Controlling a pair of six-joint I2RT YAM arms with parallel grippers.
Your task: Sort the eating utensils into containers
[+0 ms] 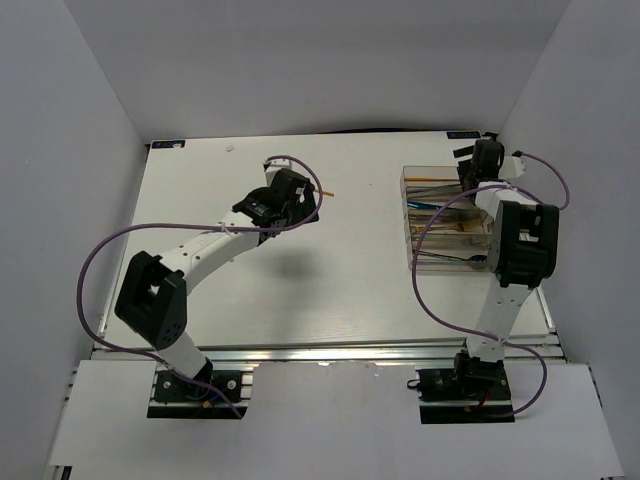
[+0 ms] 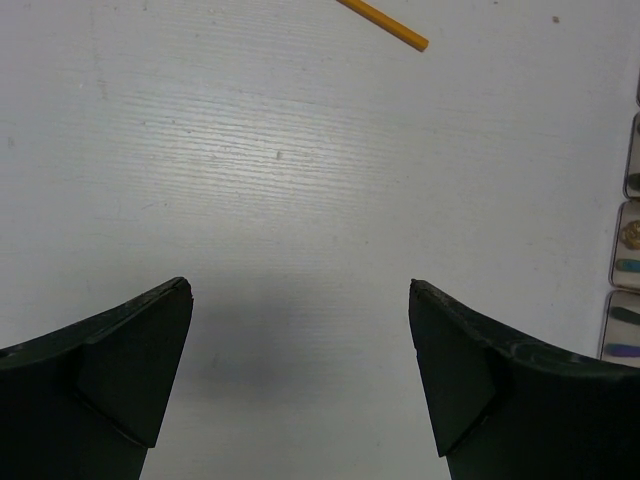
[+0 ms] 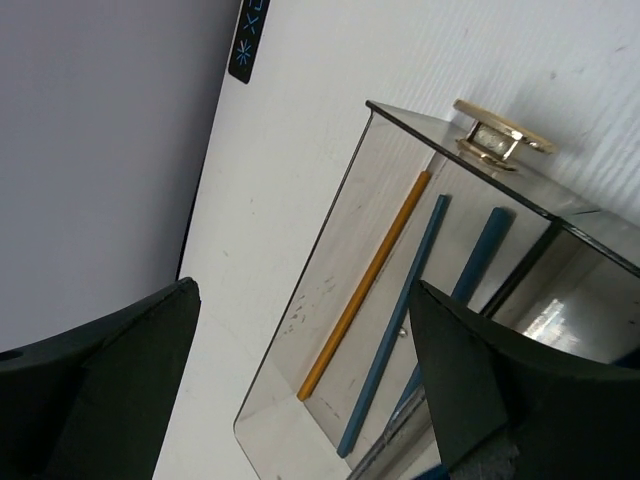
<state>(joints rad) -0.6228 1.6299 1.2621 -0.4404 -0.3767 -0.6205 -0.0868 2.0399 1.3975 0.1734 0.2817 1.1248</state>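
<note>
An orange chopstick [image 1: 326,191] lies on the white table just right of my left gripper [image 1: 297,200]. In the left wrist view its end [image 2: 385,24] lies ahead of the open, empty gripper [image 2: 300,285]. The clear tray [image 1: 408,215] stands at the right with several utensils in it. My right gripper [image 1: 482,160] hovers over its far end, open and empty [image 3: 300,285]. Below it, the end compartment [image 3: 300,330] holds an orange chopstick [image 3: 365,290] and two blue sticks [image 3: 395,335].
A small gold round piece [image 3: 500,135] sits on the tray's rim. The tray's edge with utensil ends shows at the right of the left wrist view [image 2: 630,250]. Grey walls close in on the table's left, back and right.
</note>
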